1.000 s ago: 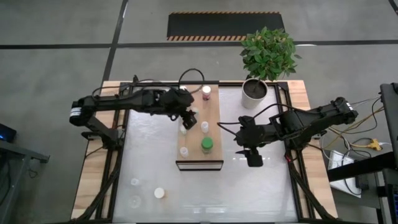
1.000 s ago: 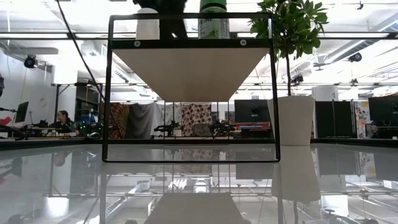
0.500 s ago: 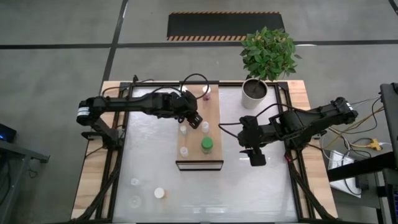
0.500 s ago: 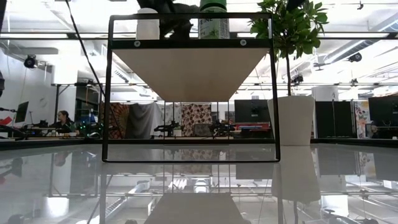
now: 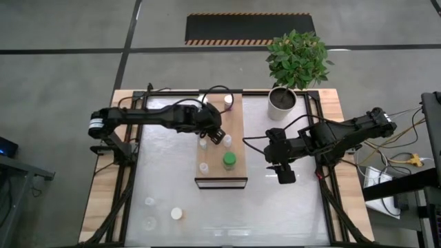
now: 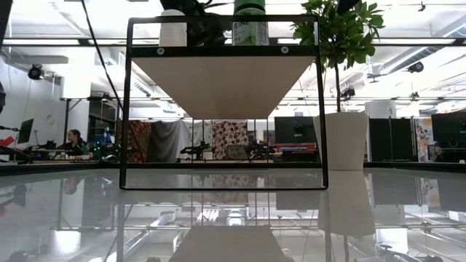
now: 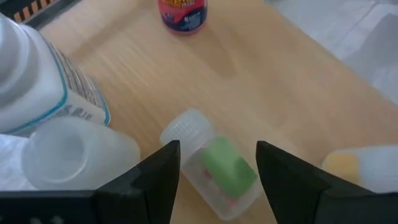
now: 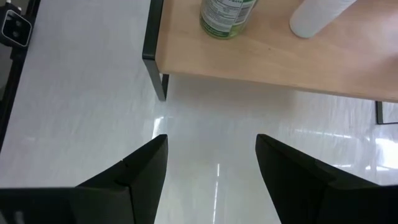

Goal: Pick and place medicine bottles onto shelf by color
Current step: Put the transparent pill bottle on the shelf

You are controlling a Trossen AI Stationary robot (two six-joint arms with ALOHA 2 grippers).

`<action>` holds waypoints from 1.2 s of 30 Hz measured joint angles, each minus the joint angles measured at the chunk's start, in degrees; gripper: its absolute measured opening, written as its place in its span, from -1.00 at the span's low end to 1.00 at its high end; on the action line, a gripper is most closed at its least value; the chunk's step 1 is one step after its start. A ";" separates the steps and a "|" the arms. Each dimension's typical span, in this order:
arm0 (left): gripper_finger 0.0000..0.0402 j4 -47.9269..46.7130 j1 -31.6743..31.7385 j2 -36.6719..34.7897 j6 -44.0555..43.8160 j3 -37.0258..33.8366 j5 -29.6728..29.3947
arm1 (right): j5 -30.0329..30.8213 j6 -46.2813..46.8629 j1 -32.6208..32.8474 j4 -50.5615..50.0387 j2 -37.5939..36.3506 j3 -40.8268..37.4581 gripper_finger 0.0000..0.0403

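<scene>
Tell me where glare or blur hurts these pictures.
Low view: the glossy table mirrors the shelf and ceiling lights, and the background is bright. Left wrist view: the near bottles are soft, out of focus. High view: pale sheen across the table, otherwise clear. Right wrist view: light streaks on the table.

potted plant (image 5: 296,65) (white pot) at table's far right corner | striped floor mat (image 5: 250,29) beyond table; person (image 6: 75,140) seated far back

Only partly legible text on the labels.
</scene>
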 joint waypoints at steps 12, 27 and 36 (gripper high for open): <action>-0.04 -0.39 -0.07 0.07 -1.17 -2.05 0.40 | 0.00 0.00 0.00 -0.03 0.00 0.00 0.16; -0.36 -0.35 -1.16 0.07 0.29 -2.49 1.47 | 0.00 -0.02 0.00 -0.05 0.00 0.00 0.16; -0.43 -0.45 -1.77 0.01 3.31 -1.72 1.54 | 0.00 -0.20 0.00 -0.03 0.00 0.00 0.16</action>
